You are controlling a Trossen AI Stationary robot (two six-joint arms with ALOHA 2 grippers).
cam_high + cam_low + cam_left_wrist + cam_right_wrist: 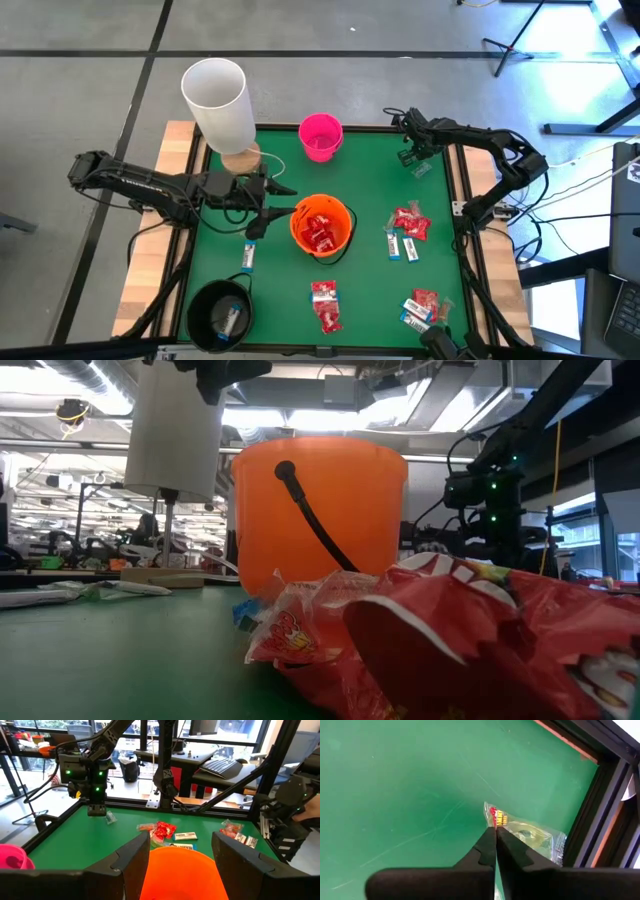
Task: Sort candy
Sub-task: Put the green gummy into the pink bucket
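Right wrist view: you see the right gripper (pixel 495 832) with its fingers pressed together above the edge of a clear, crinkly wrapper (pixel 530 836) close to the worktop (pixel 395 795) frame.
Risk, right side: the hold is only on the wrapper's thin edge; you may lose it if the film slips out during a lift.
Left gripper (pixel 275 205): half open, empty, hovering at the rim of the orange bucket (pixel 322 228), centre of the high view.
Risk, left side: the fingers sit close to the rim; a careless move could tip the bucket.
Candy (pixel 410 222): shiny red packets and white-and-blue bars, clustered right of centre and along the lower frame; some red packets already lie in the orange bucket.
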